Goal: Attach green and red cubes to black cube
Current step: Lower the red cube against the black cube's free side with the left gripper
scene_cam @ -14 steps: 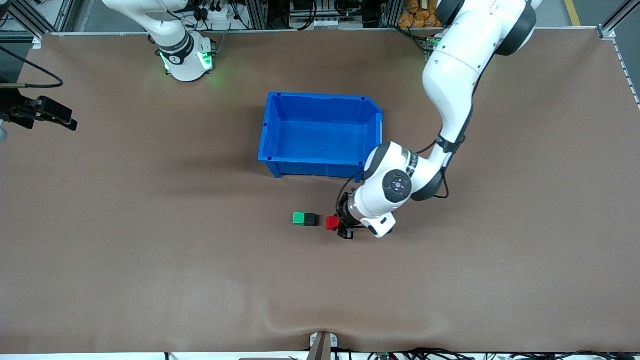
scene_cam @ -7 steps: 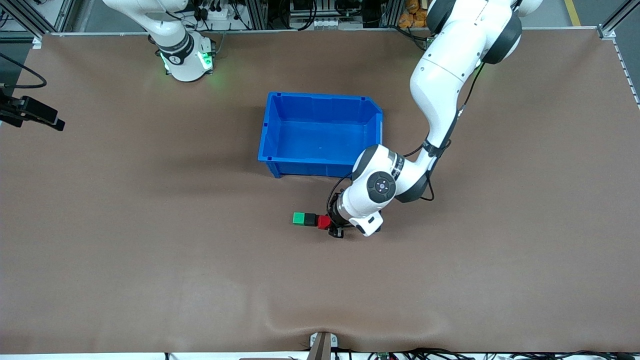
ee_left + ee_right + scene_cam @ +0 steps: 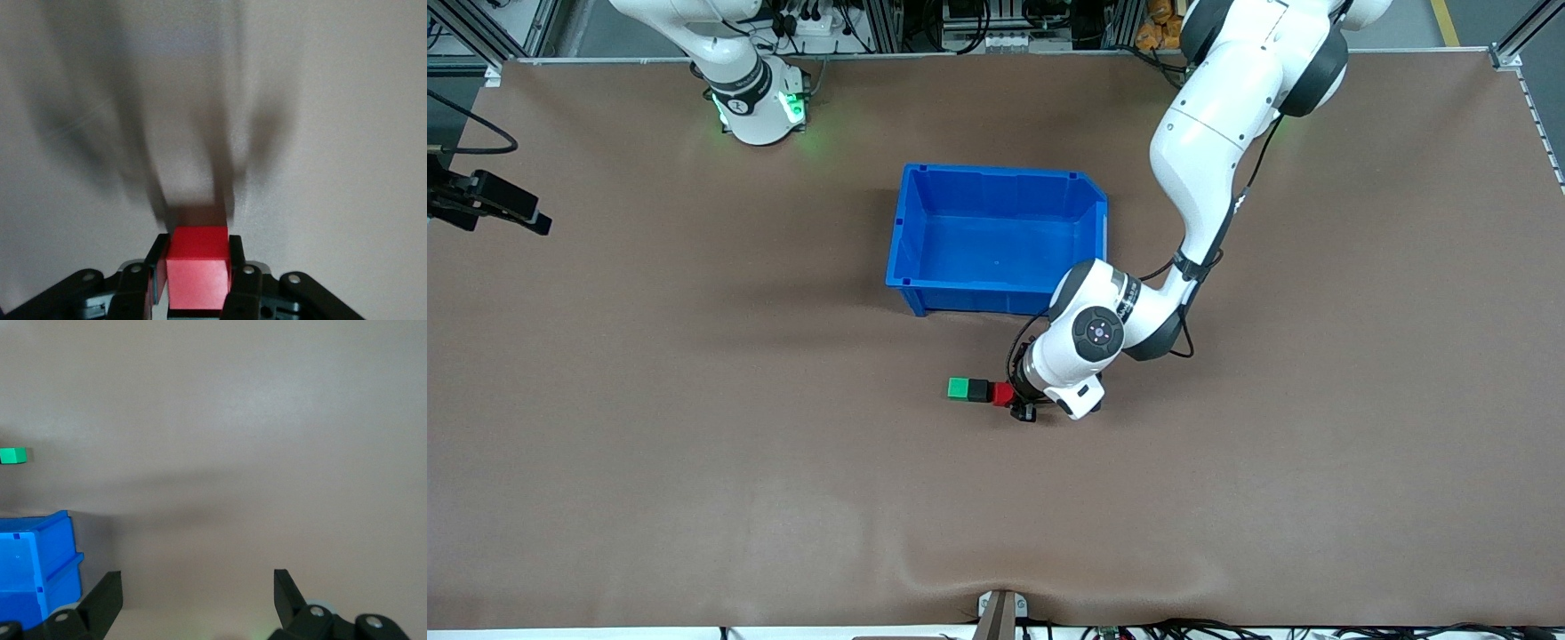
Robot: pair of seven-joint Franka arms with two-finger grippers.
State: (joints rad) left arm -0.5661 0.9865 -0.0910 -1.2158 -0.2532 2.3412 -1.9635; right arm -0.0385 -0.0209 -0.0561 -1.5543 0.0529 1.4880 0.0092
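The green cube and the black cube sit joined on the table, nearer the front camera than the blue bin. The red cube is pressed against the black cube's free side, making a row of three. My left gripper is shut on the red cube, one finger on each side, low at the table. My right gripper hangs open over the table's edge at the right arm's end and holds nothing. The green cube also shows in the right wrist view.
The open blue bin stands mid-table, farther from the front camera than the cubes, with nothing in it; its corner appears in the right wrist view. The left arm's wrist hangs over the bin's corner.
My left gripper has carried the red cube toward the right arm's end until it meets the black cube. The right gripper shifted slightly at the table's edge.
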